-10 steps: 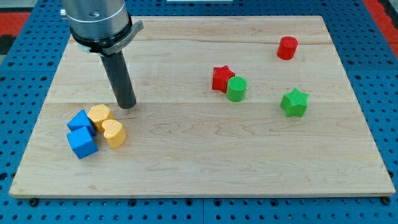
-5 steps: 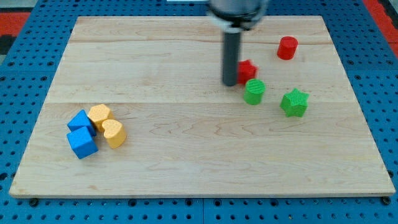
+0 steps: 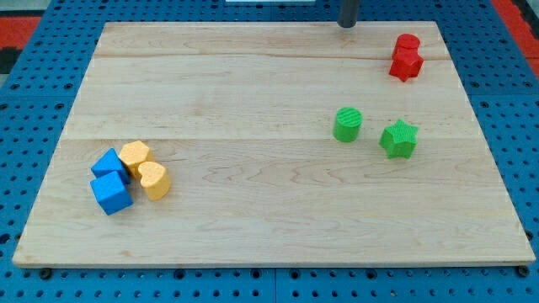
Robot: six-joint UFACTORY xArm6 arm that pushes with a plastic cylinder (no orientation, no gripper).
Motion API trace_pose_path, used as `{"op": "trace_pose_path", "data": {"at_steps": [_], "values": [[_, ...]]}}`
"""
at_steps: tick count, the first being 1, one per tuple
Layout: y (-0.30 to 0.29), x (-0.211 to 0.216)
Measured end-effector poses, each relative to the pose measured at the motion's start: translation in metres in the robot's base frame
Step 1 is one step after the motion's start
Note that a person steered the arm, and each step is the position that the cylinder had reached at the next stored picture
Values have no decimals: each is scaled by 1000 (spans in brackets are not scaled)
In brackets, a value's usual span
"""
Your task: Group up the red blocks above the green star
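Red blocks [image 3: 405, 57] sit touching at the view's top right, above the green star [image 3: 398, 139]. My tip [image 3: 347, 24] (no fingers here) hovers apart; another nudge could separate them.

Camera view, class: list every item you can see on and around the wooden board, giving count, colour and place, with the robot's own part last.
Red blocks: two, red, touching, shapes unclear, near the view's top right, above the green star.
Green star block: one, green, right of centre.
Green cylinder block: one, green, just left of the star, apart from it.
Yellow blocks: two, yellow, touching, at the view's lower left.
Blue blocks: two, blue, touching the yellow ones on their left.
Wooden board: one, pale wood, fills most of the view.
My tip: one dark rod, at the board's top edge, left of the red blocks, touching none.
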State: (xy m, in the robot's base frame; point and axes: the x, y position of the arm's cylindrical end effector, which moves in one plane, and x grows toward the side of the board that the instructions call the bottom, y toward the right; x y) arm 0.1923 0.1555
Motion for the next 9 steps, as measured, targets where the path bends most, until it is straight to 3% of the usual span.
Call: {"op": "trace_pose_path", "data": {"at_steps": [4,5,6,7,9], "values": [[91,25],[84,30],[82,75],[37,80],[34,57]]}}
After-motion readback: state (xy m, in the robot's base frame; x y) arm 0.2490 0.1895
